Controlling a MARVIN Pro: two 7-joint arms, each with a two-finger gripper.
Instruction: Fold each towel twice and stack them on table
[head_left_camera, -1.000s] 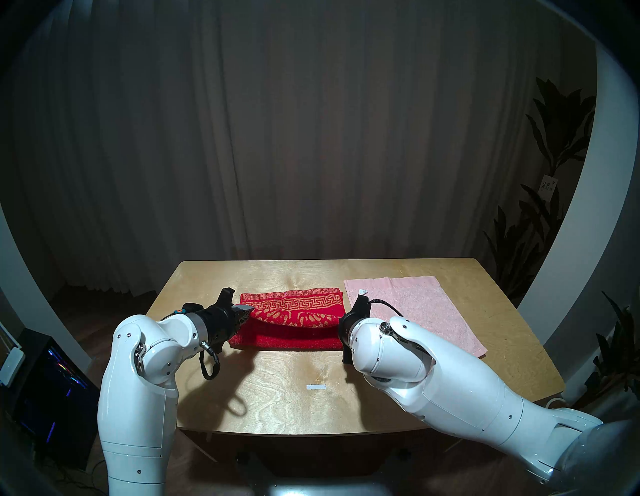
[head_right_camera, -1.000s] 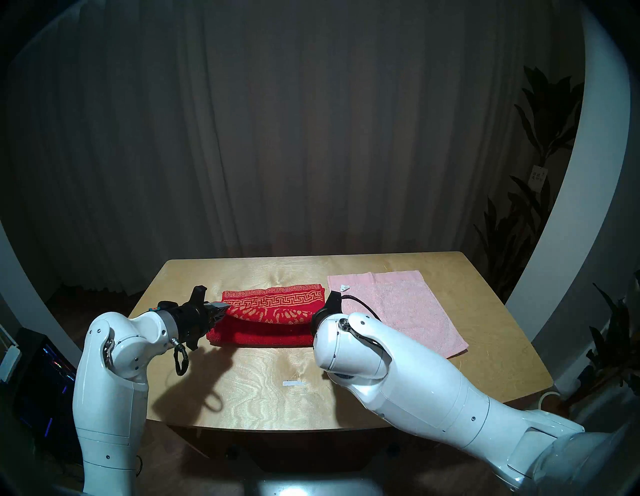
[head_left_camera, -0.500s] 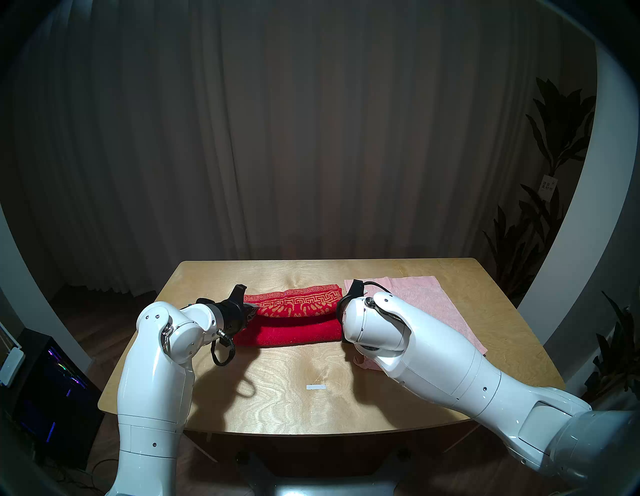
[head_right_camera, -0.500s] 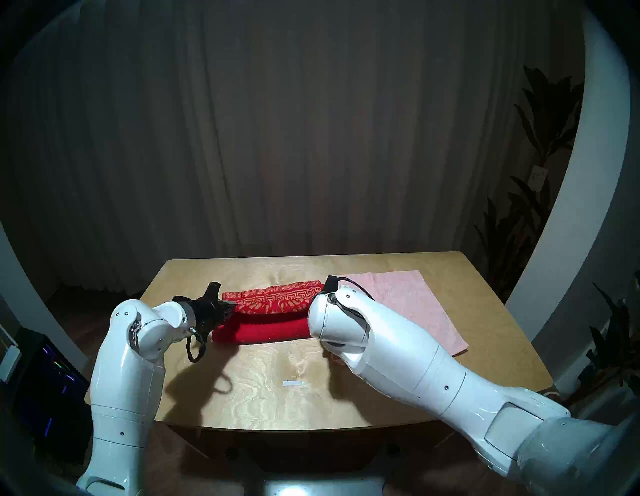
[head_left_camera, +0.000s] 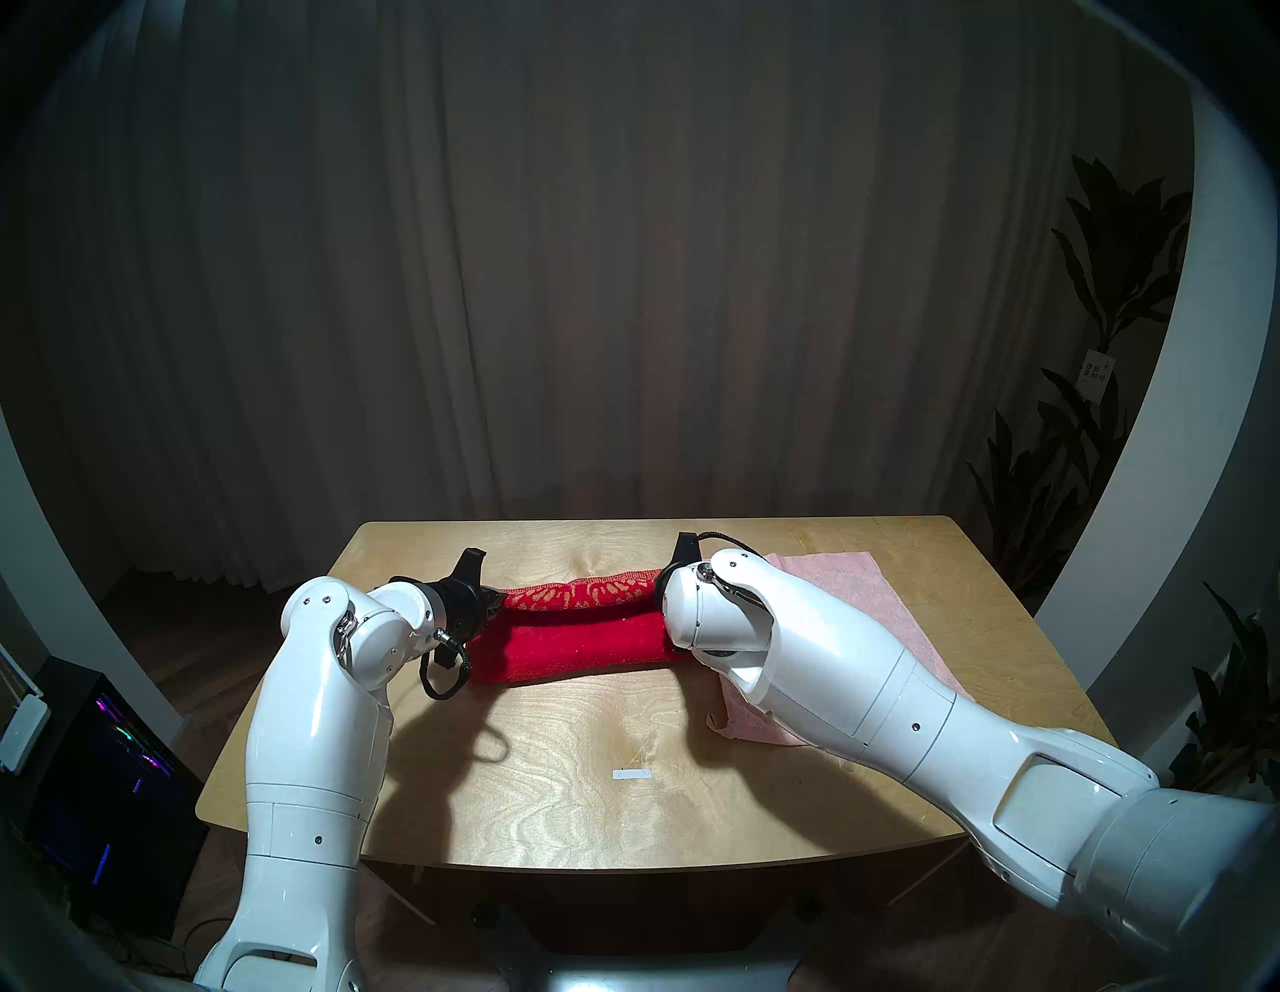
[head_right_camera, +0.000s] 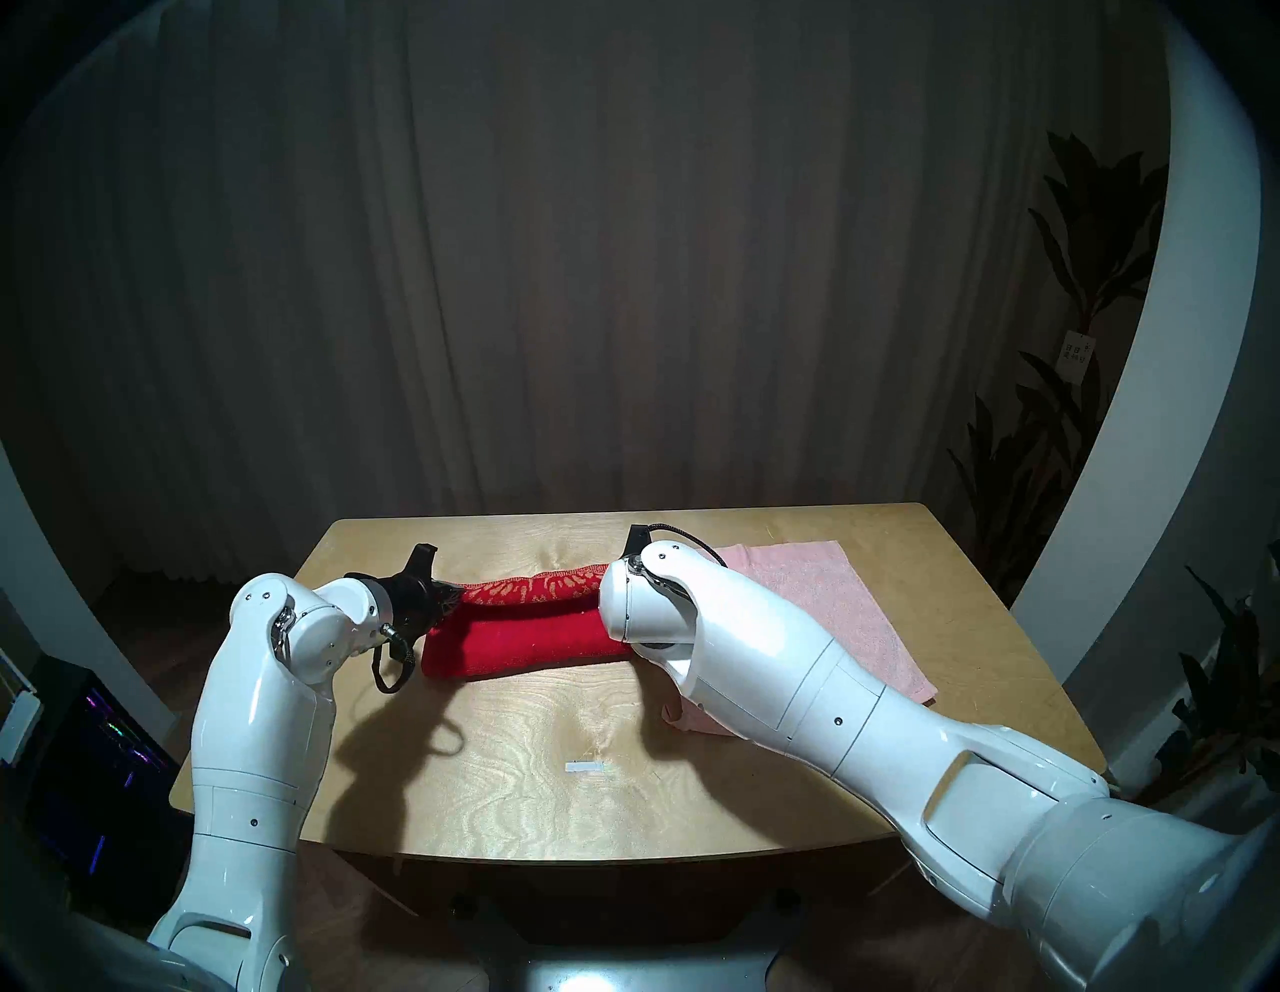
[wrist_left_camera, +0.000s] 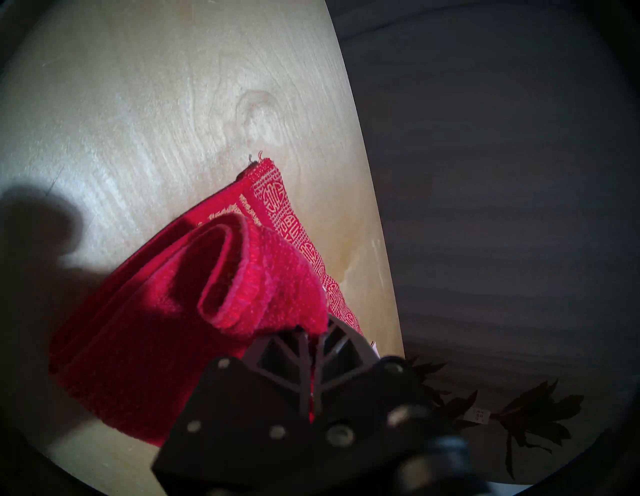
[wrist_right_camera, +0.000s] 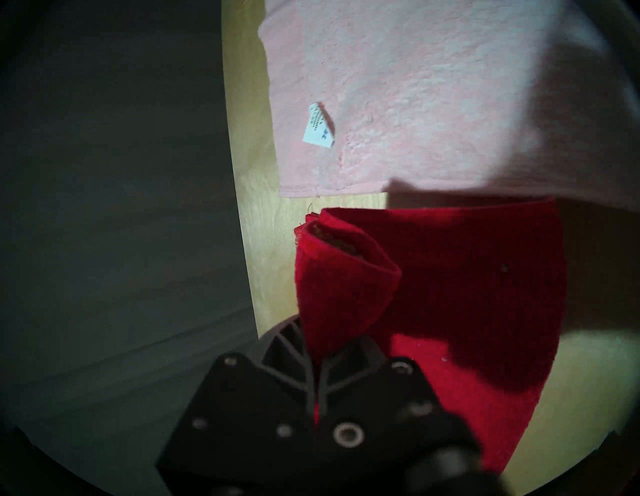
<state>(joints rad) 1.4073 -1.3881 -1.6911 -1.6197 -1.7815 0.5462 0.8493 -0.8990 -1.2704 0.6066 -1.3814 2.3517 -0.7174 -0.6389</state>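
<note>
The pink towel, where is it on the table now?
In the head views the pink towel lies flat on the table's right side, just right of the red towel, partly hidden under the right arm.

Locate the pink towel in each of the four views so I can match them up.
Head stereo left: pink towel, right of centre, partly behind the right arm.
Head stereo right: same place, shifted slightly leftward.
Left wrist: not in view.
Right wrist: fills the top, white tag on it.
Shared landmark: red towel, beside the pink one; also in the right wrist view.
</note>
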